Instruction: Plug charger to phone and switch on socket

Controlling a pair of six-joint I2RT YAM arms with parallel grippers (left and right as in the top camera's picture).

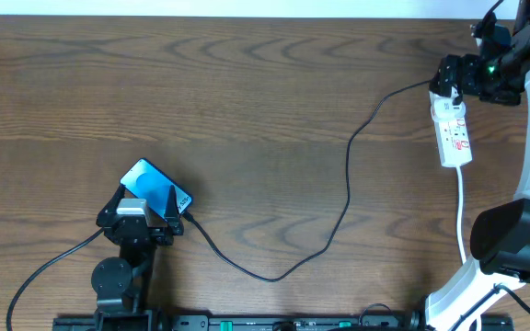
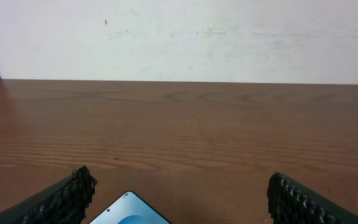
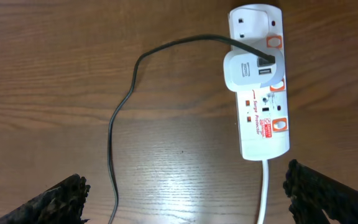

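Checking both arms. Left claw (image 2: 180, 186) is wide open and hangs well above the phone (image 1: 150, 179), gripping nothing. On the left wrist camera I see only one rounded corner of the phone. It shows between the two fingers and touches neither.

Overhead, the phone lies screen up and skewed on the worktop (image 1: 247, 92), near left, just ahead of the left arm's base. Its near part is under the claw.

The black charger cable (image 1: 347, 175) reaches the phone's near edge just right of the claw. The tip is too small to make out, so I cannot tell whether the plug is seated. From there the cable loops toward the near edge, climbs across the middle of the worktop and ends at the white adapter (image 3: 247, 71).

The adapter sits in the power strip (image 3: 265, 134), next to an empty end outlet, with the cable in one of its two ports. The strip lies flat at the far right, and its white cord (image 3: 265, 183) leaves the near end.

Right claw (image 3: 185, 190) is fully open too and holds nothing. Overhead it hovers above the strip's far end. On its own camera the strip lies ahead of the fingers, clear of both. Red switches run along one edge of the strip, but I cannot read on or off from here.
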